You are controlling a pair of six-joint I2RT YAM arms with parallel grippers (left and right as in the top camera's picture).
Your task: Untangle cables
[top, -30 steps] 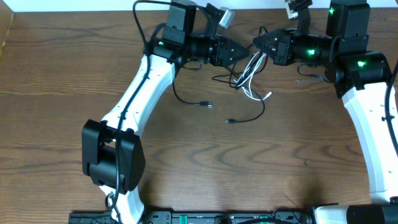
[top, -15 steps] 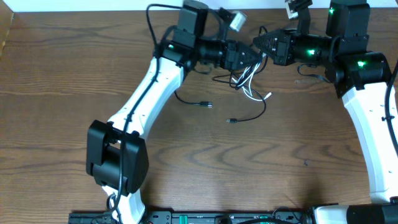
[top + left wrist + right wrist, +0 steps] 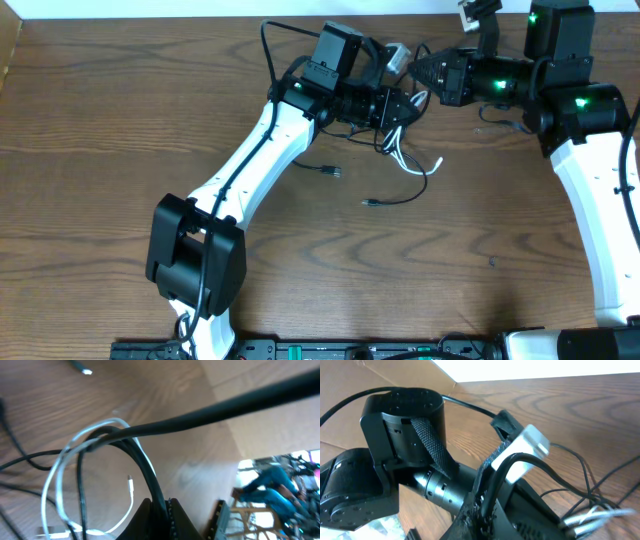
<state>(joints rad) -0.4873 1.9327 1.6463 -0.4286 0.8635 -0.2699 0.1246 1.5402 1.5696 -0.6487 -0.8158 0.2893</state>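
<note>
Black cables (image 3: pixel 145 467), clamped in closed left hand (image 3: pixel 159 506)

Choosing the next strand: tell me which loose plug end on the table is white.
The white plug end, lying nearest the right arm. The others are black: the first black end beside the left arm, the second black end toward mid-table.
</note>
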